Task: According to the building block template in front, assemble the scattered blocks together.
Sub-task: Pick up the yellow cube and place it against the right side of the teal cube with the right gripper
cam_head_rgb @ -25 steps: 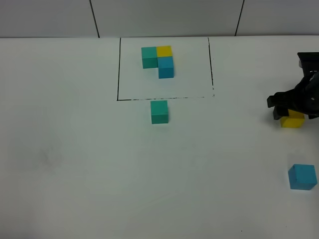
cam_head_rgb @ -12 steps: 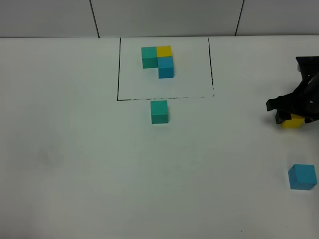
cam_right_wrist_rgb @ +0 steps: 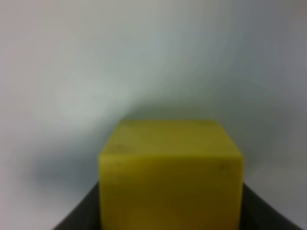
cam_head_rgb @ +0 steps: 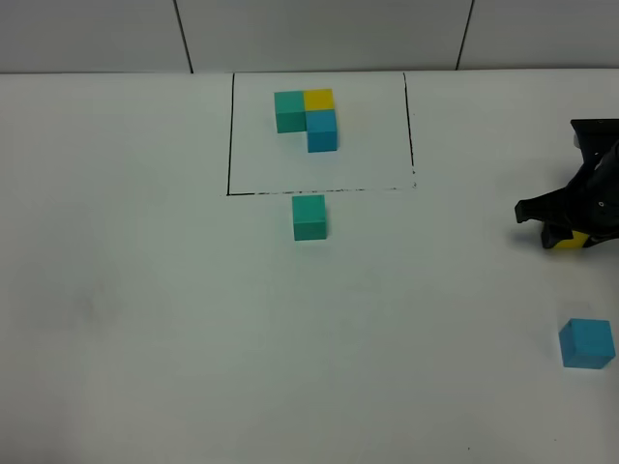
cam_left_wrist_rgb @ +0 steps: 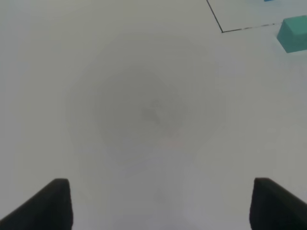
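The template is a black-lined rectangle (cam_head_rgb: 229, 145) at the back, framing joined teal, yellow and blue cubes (cam_head_rgb: 308, 118). A loose teal cube (cam_head_rgb: 309, 217) sits just in front of its front line; it also shows in the left wrist view (cam_left_wrist_rgb: 293, 33). A loose blue cube (cam_head_rgb: 586, 343) lies at the front right. My right gripper (cam_head_rgb: 566, 224) is at the right edge, down over the loose yellow cube (cam_head_rgb: 574, 241), which is mostly hidden. In the right wrist view the yellow cube (cam_right_wrist_rgb: 170, 172) sits between the dark fingers, which touch both its sides. My left gripper (cam_left_wrist_rgb: 160, 211) is open and empty over bare table.
The white table (cam_head_rgb: 145, 319) meets a tiled wall (cam_head_rgb: 319, 34) at the back. The left arm is outside the exterior view. The blue cube lies close to the table view's right edge.
My right gripper has lowered over the yellow cube, covering more of it. The other cubes and the left arm have not moved.
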